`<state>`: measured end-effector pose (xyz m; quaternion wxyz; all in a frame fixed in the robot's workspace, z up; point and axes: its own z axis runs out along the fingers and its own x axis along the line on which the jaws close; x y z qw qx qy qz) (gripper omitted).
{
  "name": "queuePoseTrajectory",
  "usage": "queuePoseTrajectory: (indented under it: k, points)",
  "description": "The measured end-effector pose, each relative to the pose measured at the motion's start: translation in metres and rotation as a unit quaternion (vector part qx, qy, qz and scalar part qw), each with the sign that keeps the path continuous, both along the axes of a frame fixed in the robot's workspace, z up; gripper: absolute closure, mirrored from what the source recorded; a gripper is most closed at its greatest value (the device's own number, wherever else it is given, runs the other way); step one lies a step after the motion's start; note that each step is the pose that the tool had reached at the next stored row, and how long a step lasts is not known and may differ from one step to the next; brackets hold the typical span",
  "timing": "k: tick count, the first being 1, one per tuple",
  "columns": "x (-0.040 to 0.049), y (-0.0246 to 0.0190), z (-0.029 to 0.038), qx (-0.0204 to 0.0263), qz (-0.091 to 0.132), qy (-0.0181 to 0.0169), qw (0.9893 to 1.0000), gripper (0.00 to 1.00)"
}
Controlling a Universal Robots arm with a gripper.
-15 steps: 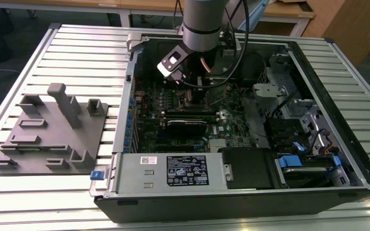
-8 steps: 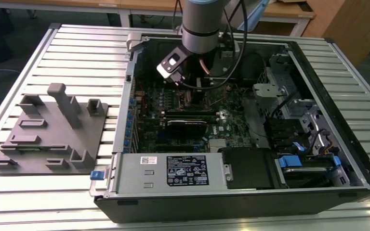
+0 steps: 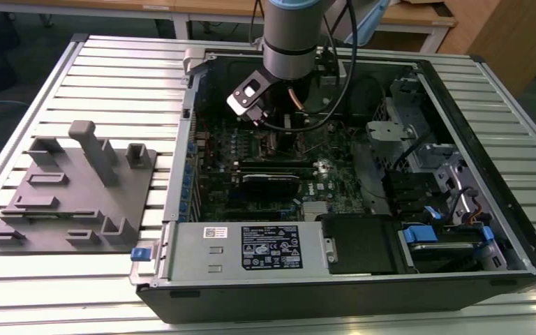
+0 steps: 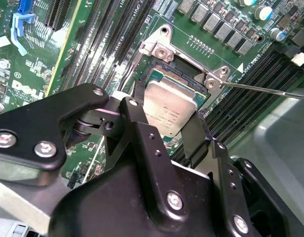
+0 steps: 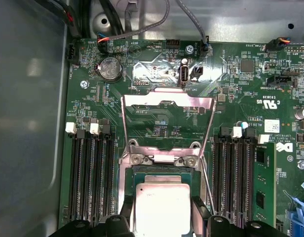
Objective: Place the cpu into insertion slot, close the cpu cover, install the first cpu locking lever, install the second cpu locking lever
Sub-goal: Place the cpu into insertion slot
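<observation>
The gripper (image 4: 166,118) is clamping the cpu (image 4: 171,109). In both wrist views its black fingers (image 4: 194,133) are pressing against two opposite edges of the chip, the jaws standing only as wide as the chip itself. The cpu is lying silver face up and roughly level in the slot (image 4: 175,75), whose dark frame and silver corner brackets are showing around its free sides.

Just past the slot, the cover (image 5: 167,100) is standing swung open on its hinge, with green board showing through its window. A thin lever (image 4: 270,91) is sticking out unlatched from one corner of the slot. Rows of black memory slots (image 5: 90,173) are running along both sides, and a coin battery (image 5: 111,69) is sitting further up the motherboard (image 5: 250,89).

In the exterior view, the arm (image 3: 292,35) is reaching straight down into the open case (image 3: 491,230). The power supply (image 3: 249,248) is sitting along the case's near edge. The case is lying on a slatted metal table (image 3: 109,77), with a grey fixture plate (image 3: 72,192) just beside it on the exterior view's left. Wooden desks (image 3: 417,14) are standing beyond the table.
</observation>
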<state>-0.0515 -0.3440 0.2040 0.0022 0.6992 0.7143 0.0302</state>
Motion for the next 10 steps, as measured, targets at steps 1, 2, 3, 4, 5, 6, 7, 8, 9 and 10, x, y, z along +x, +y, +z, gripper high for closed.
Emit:
queuePoseTrajectory:
  k: [1,2,3,4,5,6,7,8,9,10]
  points:
    - [0.0000,0.0000,0.0000,0.0000,0.000,0.0000,1.0000,0.46]
    - [0.0000,0.0000,-0.0004,0.0002,0.000,-0.0001,1.0000,0.46]
    - [0.0000,0.0001,-0.0009,0.0003,0.000,-0.0002,1.0000,0.46]
    - [-0.0002,0.0004,-0.0013,0.0001,0.000,-0.0001,1.0000,0.46]
    - [-0.0002,0.0007,-0.0016,0.0001,0.000,0.0000,1.0000,0.46]
    - [-0.0002,0.0007,-0.0021,0.0001,-0.001,-0.0001,1.0000,0.46]
    - [-0.0002,0.0007,-0.0027,0.0001,-0.002,0.0000,1.0000,0.46]
    - [-0.0002,0.0007,-0.0034,0.0000,-0.004,0.0000,1.0000,0.46]
    - [-0.0003,0.0007,-0.0040,0.0000,-0.007,0.0000,1.0000,0.46]
    - [-0.0004,0.0007,-0.0046,0.0000,-0.010,0.0000,1.0000,0.46]
